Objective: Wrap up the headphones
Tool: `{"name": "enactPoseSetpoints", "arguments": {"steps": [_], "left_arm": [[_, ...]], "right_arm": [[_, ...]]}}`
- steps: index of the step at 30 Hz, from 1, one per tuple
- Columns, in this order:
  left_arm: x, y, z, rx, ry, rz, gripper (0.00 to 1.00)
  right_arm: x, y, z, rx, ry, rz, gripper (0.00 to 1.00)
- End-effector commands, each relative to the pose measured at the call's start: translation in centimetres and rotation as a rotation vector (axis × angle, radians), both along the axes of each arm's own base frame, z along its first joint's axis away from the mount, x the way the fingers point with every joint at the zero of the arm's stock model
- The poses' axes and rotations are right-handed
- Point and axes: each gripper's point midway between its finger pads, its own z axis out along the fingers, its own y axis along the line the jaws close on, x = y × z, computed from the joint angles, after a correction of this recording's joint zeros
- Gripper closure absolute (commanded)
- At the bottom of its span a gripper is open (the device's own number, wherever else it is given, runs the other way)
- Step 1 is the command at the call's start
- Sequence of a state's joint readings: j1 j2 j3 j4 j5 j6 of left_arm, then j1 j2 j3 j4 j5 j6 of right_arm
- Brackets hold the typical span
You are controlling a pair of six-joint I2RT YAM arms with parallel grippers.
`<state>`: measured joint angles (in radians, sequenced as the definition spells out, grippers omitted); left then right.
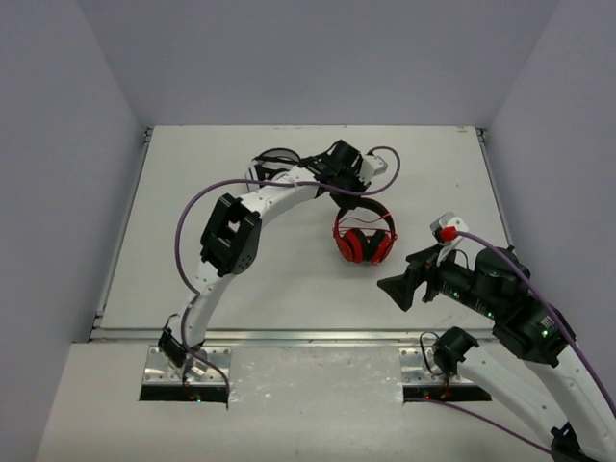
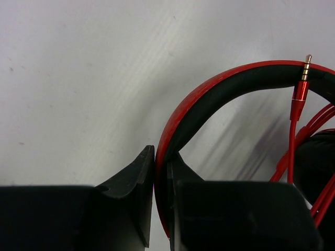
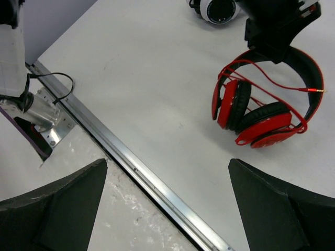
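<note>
Red over-ear headphones with black ear pads [image 1: 364, 237] hang above the white table [image 1: 443, 173], a little right of its middle. Your left gripper [image 2: 160, 157] is clamped on the headband, I think to move them, with the thin red cord [image 2: 291, 141] lying over band and cups. The left arm reaches far in a long arc. Your right gripper [image 3: 166, 172] hangs near the table's near edge, jaws wide apart and holding nothing, facing the headphones.
</note>
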<state>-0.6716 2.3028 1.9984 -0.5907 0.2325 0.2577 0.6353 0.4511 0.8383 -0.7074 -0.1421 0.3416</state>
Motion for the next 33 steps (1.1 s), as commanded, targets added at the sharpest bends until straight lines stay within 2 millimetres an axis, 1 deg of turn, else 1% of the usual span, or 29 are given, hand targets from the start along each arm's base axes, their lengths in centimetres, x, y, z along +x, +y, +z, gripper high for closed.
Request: {"name": "enactPoseSetpoints", "arguments": {"steps": [1,2,3,4,5,6,7,11,12,14,16,17,18,19,21,22,23,24,25,27,28,30,31,33], "left_arm": [[4.7,0.3,3.1,-0.088,-0.052,0.002,1.00],[5.1,0.1,3.0,-0.109,-0.042,-0.007,0.99],[6.3,0.0,2.7,-0.128,-0.045,-0.002,1.00],[7.3,0.7,2.5,-0.137,-0.046,0.011,0.99],[8.0,0.7,2.5,-0.146,-0.057,0.011,0.99],[8.5,0.8,2.0,-0.151,-0.059,0.013,0.99],[9.1,1.3,1.9,-0.155,-0.069,0.022,0.99],[11.8,1.6,3.5,-0.222,-0.152,0.036,0.99],[12.6,1.8,4.1,-0.237,-0.176,0.037,0.97],[14.1,1.7,4.7,-0.237,-0.229,0.031,0.96],[14.9,1.6,4.9,-0.231,-0.281,0.017,0.94],[15.0,1.6,4.5,-0.225,-0.290,0.008,0.93],[15.4,1.4,4.7,-0.229,-0.317,-0.001,0.93],[15.6,1.4,4.0,-0.222,-0.320,-0.001,0.92],[16.5,1.4,3.7,-0.209,-0.361,0.004,0.87],[16.9,1.6,2.8,-0.191,-0.369,0.007,0.85],[17.3,1.8,2.6,-0.175,-0.389,0.008,0.83],[17.8,2.0,2.6,-0.169,-0.411,0.016,0.83],[18.0,2.0,2.1,-0.158,-0.420,0.014,0.83],[18.6,1.9,2.5,-0.159,-0.462,0.010,0.81],[18.9,1.8,2.3,-0.162,-0.472,0.010,0.79],[19.5,1.6,2.6,-0.175,-0.506,0.016,0.74],[19.7,1.4,2.4,-0.178,-0.516,0.015,0.68],[20.4,1.3,2.8,-0.185,-0.557,0.017,0.61]], "right_arm": [[-0.3,0.2,-0.6,0.015,0.015,0.011,0.01],[-0.4,0.3,-1.1,0.016,0.024,0.014,0.01],[-0.5,0.4,-1.3,0.021,0.027,0.023,0.01],[-0.6,0.5,-1.6,0.020,0.034,0.026,0.01],[-0.6,0.5,-2.3,0.014,0.047,0.027,0.01],[-0.6,0.5,-2.6,0.011,0.053,0.030,0.01],[-0.7,0.6,-2.8,0.010,0.056,0.033,0.01],[-0.5,0.7,-4.5,-0.003,0.082,0.030,0.01],[-0.4,0.8,-4.7,0.001,0.084,0.030,0.01],[-0.4,1.1,-5.2,0.006,0.098,0.035,0.01],[-0.8,1.4,-5.4,0.028,0.114,0.049,0.01],[-0.8,1.6,-5.6,0.036,0.118,0.056,0.01],[-1.0,1.7,-5.7,0.051,0.125,0.058,0.01],[-1.1,1.9,-5.9,0.058,0.130,0.070,0.01],[-1.2,2.0,-5.9,0.073,0.138,0.070,0.01],[-1.4,2.1,-6.0,0.076,0.142,0.078,0.01],[-1.4,2.2,-5.9,0.082,0.144,0.082,0.01],[-1.5,2.3,-5.8,0.089,0.143,0.088,0.01],[-1.4,2.4,-5.9,0.095,0.141,0.088,0.01],[-1.5,2.5,-6.1,0.103,0.146,0.091,0.01],[-1.4,2.6,-6.4,0.105,0.147,0.091,0.01],[-1.4,2.6,-6.8,0.106,0.163,0.088,0.01],[-1.5,2.7,-7.2,0.104,0.172,0.092,0.01],[-1.7,2.9,-7.5,0.107,0.189,0.100,0.01]]}}
